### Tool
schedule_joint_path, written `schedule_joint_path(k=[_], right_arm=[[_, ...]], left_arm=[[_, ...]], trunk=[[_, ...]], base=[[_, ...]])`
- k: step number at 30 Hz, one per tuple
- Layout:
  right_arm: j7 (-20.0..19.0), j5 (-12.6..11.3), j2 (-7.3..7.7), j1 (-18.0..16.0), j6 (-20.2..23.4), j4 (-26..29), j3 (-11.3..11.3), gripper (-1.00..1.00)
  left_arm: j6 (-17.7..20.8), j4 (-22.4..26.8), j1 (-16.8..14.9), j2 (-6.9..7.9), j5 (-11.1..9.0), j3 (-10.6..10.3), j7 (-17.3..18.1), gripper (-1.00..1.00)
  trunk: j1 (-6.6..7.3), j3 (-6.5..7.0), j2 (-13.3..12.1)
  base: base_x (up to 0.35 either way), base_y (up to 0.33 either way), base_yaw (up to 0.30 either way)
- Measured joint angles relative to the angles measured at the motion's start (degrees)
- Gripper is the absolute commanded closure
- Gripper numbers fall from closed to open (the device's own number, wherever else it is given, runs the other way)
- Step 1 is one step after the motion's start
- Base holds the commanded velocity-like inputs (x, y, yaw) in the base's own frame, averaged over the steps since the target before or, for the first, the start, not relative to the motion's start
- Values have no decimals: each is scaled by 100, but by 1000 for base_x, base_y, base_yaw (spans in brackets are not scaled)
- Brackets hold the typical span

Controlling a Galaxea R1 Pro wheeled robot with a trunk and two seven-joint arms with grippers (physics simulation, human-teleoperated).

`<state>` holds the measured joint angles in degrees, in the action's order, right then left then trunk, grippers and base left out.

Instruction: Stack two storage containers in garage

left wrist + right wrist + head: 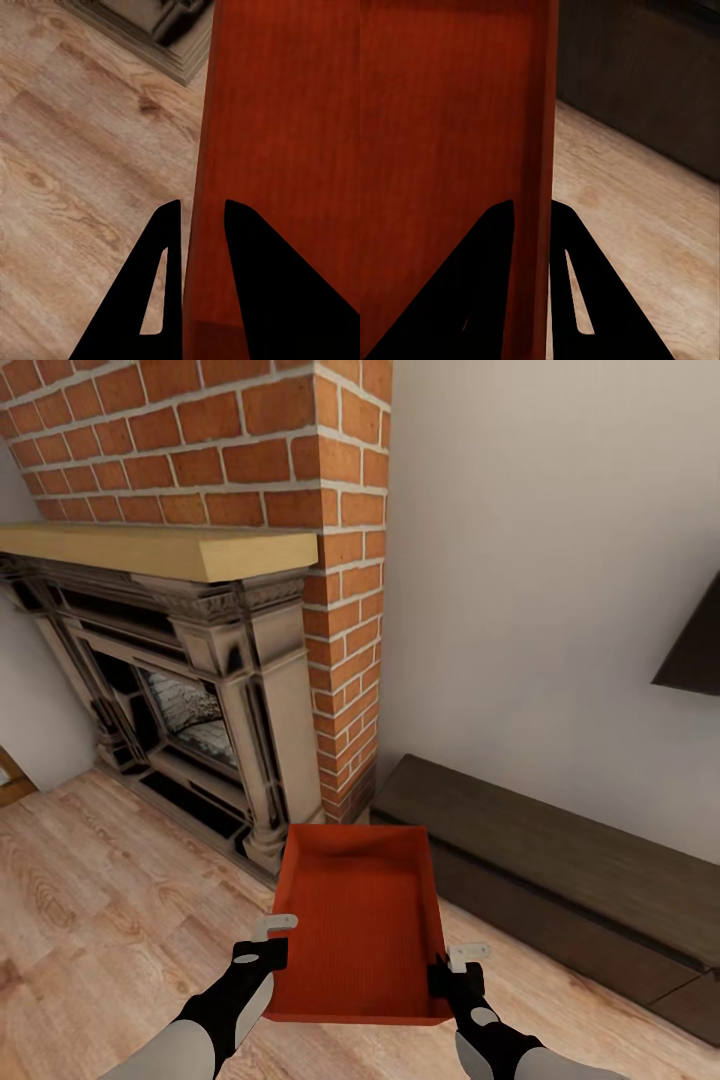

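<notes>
Grey forearms (190, 1050) – black wrists (pale finger brackets)

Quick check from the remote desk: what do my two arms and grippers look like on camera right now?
Both arms have pale grey forearm shells running into black wrist housings. The left gripper and right gripper carry light grey bracket-like fingers in the head view. In the wrist views the fingers appear as black tapering wedges, each outer one slotted.

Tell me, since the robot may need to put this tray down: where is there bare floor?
Bare wood-plank floor lies left of the storage container, bounded by the fireplace. A narrower strip runs right of it before the dark bench. Ahead it is crowded: fireplace base and bench meet.
</notes>
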<state>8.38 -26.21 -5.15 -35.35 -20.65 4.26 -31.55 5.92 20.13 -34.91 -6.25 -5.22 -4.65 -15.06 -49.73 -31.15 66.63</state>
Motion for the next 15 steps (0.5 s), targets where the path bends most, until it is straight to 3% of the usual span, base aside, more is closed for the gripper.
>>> schedule_joint_path(k=[6,15], right_arm=[[0,-12,0,0,-6,-1,-9,100],[4,-34,-4,0,-12,-5,-25,100]], left_arm=[[-2,2,0,0,2,-2,0,100],[-1,3,-1,1,4,-2,0,100]], trunk=[[132,108,-241],[133,148,-242]], base=[[0,0,0],[0,0,0]])
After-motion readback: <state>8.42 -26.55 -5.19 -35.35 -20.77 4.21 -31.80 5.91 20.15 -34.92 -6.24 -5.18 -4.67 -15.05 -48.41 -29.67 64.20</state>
